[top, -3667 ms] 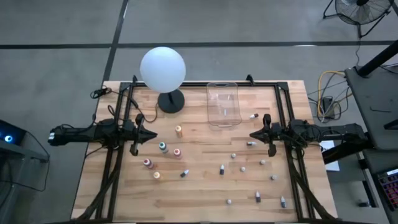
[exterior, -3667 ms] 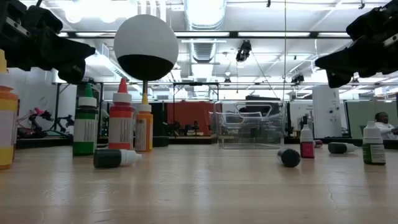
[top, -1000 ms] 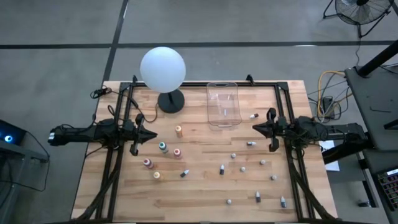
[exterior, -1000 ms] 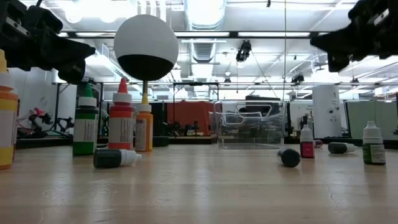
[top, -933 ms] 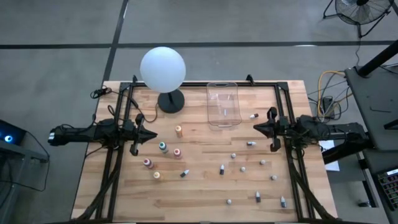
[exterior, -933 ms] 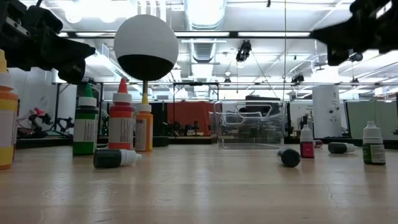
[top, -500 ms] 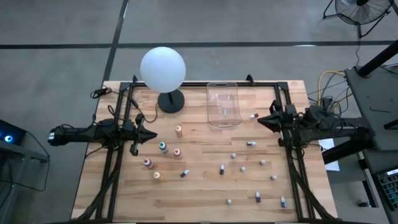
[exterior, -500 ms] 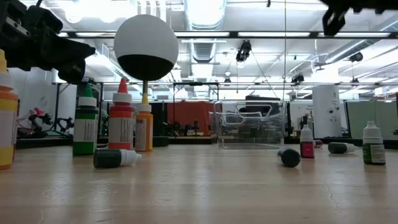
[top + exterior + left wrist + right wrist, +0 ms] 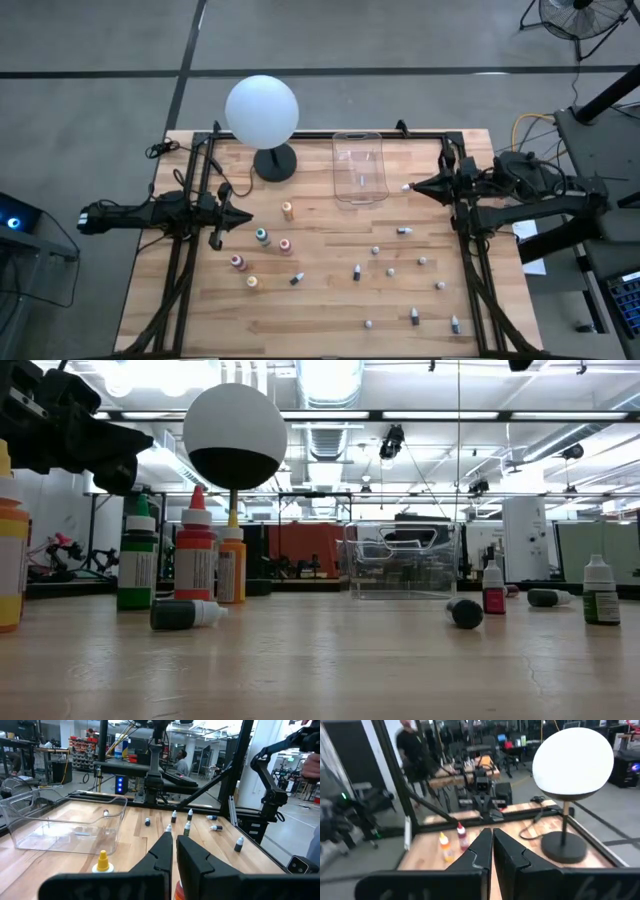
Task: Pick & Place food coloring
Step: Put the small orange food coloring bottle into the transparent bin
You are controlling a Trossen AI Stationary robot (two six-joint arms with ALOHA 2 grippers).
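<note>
Food coloring bottles lie scattered over the wooden table. Larger ones with coloured bodies stand left of centre, such as an orange one, a teal one and a red one. Several small dark-and-white ones are spread over the right half, some standing and some lying on their sides. My left gripper hangs shut and level at the table's left, its tips pointing toward the bottles. My right gripper is shut and level, high above the table's right side, and holds nothing.
A clear plastic bin stands at the far middle of the table. Left of it stands a white globe lamp on a dark round base. A black frame runs along the table's sides. People move in the room beyond.
My right gripper has risen well above the table, leaving the low view through its top, and has drifted a little toward the far edge. It has stayed shut and holds nothing. No bottle has moved.
</note>
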